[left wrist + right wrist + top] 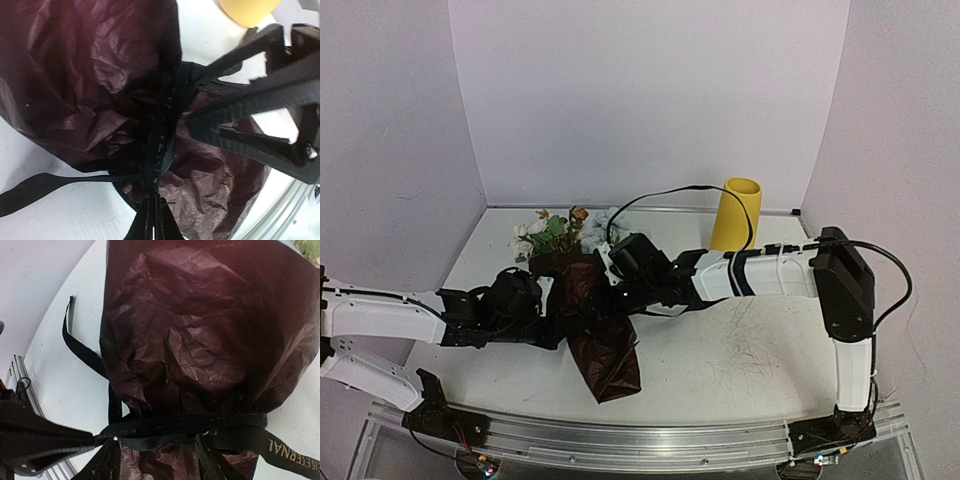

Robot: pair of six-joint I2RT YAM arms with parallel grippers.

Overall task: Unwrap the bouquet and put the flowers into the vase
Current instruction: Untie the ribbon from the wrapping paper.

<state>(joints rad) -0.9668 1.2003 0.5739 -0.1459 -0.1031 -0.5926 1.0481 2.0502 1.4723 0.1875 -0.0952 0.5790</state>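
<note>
Left gripper (152, 215): reached in from the left side of the table (750, 350), fingers pressed together on the black ribbon (185, 427), pinching it where it came off the tied waist.
Flowers (552, 230): white, pale blue and rusty blooms with green leaves, sticking out of the far end of the wrap, lying on the table near the back wall.
Bouquet (600, 335): lay flat on the table between the two grippers, blooms pointing away from the arms, tail end pointing toward the near edge.
Wrapping paper (190, 340): dark red, crinkled and shiny, gathered at the waist and flared on both sides of it.
Ribbon: wrapped around the waist of the paper, one loose end trailing over the table, another end bearing gold letters.
Right gripper (157, 450): over the waist of the bouquet, fingers spread apart on either side of it, holding nothing.
Vase (737, 215): yellow, upright at the back of the table, right of the flowers and well apart from them.
</note>
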